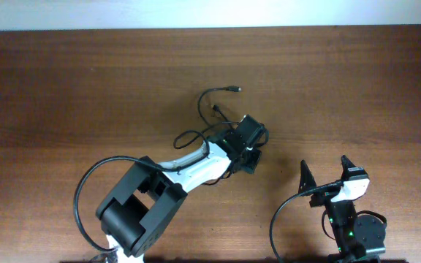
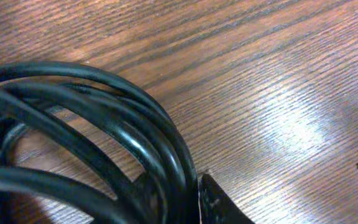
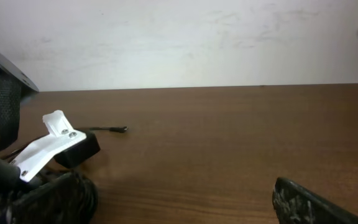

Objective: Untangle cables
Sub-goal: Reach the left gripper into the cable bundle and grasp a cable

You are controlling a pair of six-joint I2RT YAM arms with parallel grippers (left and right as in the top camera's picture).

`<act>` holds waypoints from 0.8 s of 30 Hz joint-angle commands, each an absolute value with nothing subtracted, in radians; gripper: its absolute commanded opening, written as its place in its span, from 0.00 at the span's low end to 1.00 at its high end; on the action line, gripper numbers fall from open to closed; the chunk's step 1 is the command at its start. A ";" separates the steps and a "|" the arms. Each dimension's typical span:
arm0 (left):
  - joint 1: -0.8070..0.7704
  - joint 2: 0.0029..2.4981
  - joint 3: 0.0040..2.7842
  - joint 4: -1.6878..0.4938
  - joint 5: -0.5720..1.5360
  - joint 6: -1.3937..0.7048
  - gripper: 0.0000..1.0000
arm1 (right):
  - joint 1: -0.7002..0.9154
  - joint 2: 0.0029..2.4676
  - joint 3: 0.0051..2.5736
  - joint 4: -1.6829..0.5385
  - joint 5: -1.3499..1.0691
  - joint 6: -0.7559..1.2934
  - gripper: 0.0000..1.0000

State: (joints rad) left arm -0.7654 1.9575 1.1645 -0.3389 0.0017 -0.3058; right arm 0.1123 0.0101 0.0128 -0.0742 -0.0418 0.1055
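The cables (image 1: 209,130) lie bundled mid-surface (image 1: 86,88) right at the left gripper (image 1: 245,142), whose grip I cannot tell, their long axis running 7 to 1 o'clock with a plug-tipped tail pointing toward 1, while the right gripper (image 1: 325,169), fingers apart and empty, sits farther off at their 4 o'clock.

Bare counter (image 1: 64,80) stretches across the far and left sides. The left arm (image 1: 188,169) lies slantwise over the near middle, the left end effector (image 1: 248,140) down among the cables (image 2: 135,143), blocking the near-left approach. Open wood separates the tangle from the right end effector (image 1: 324,170).
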 commanded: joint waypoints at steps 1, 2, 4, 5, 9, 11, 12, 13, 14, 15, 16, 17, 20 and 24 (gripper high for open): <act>-0.757 2.001 1.176 -0.403 0.003 -0.306 0.07 | 0.117 0.004 0.006 -0.075 -0.037 0.109 0.98; -0.745 1.994 1.186 -0.433 0.002 -0.319 0.02 | 0.117 0.004 0.006 -0.075 -0.037 0.109 0.99; -0.693 1.967 1.221 -0.543 0.004 -0.453 0.00 | 0.117 0.004 0.006 -0.075 -0.037 0.109 0.98; -0.670 1.959 1.245 -0.604 0.004 -0.503 0.00 | 0.117 0.004 0.006 -0.075 -0.037 0.109 0.99; -0.591 1.943 1.322 -0.798 0.105 -0.524 0.05 | 0.117 0.004 0.006 -0.075 -0.037 0.109 0.99; -0.558 1.943 1.322 -0.835 0.105 -0.525 0.11 | 0.117 0.004 0.006 -0.075 -0.037 0.109 0.99; -0.545 1.943 1.322 -0.859 0.097 -0.443 0.35 | 0.117 0.004 0.006 -0.075 -0.037 0.109 0.98; -0.535 1.943 1.323 -0.882 0.045 -0.359 0.44 | 0.117 0.006 0.006 -0.075 -0.037 0.109 0.99; -0.527 1.943 1.323 -0.905 -0.017 -0.357 0.45 | 0.117 0.009 0.006 -0.075 -0.037 0.109 0.98; -0.514 1.943 1.323 -0.941 -0.127 -0.357 0.45 | 0.117 0.009 0.006 -0.075 -0.037 0.109 0.98; -0.506 1.943 1.323 -0.958 -0.184 -0.357 0.45 | 0.117 0.009 0.006 -0.075 -0.037 0.109 0.99; -0.501 1.943 1.323 -0.963 -0.225 -0.357 0.54 | 0.117 0.009 0.006 -0.075 -0.037 0.109 0.98; -0.501 1.938 1.373 -0.987 -0.213 -0.356 0.31 | 0.117 0.009 0.006 -0.075 -0.037 0.109 0.99; -0.501 1.933 1.436 -0.987 0.014 -0.342 0.00 | 0.117 0.009 0.006 -0.075 -0.037 0.109 0.98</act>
State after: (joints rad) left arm -0.5060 1.9560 1.4010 -0.9848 -0.1196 -0.3523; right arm 0.1123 0.0105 0.0128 -0.0742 -0.0418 0.1047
